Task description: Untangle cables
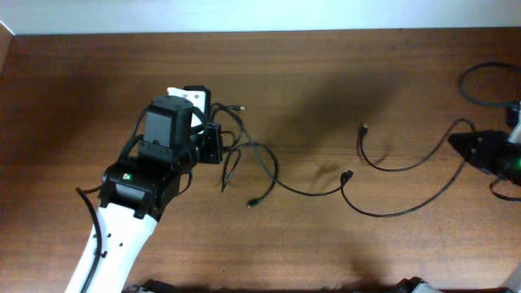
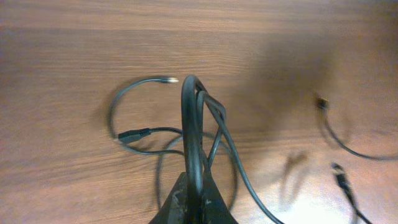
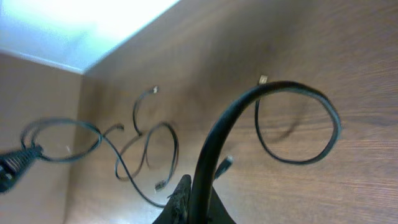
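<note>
Left arm (image 1: 122,220), white-shelled, reaches in from the near edge and leans over the left-centre of the worktop (image 1: 342,65). Its left tool (image 2: 194,186) is pinched tight on the tangled cables (image 2: 200,124): thin, glossy black cords rising in narrow loops. A silver-tipped plug (image 2: 169,79) curls away to one side. At the far right edge, the right tool (image 3: 194,196) is clamped on a loose cable (image 3: 292,85) that arches into a round hook. The worktop is dark, streaky wood grain.
</note>
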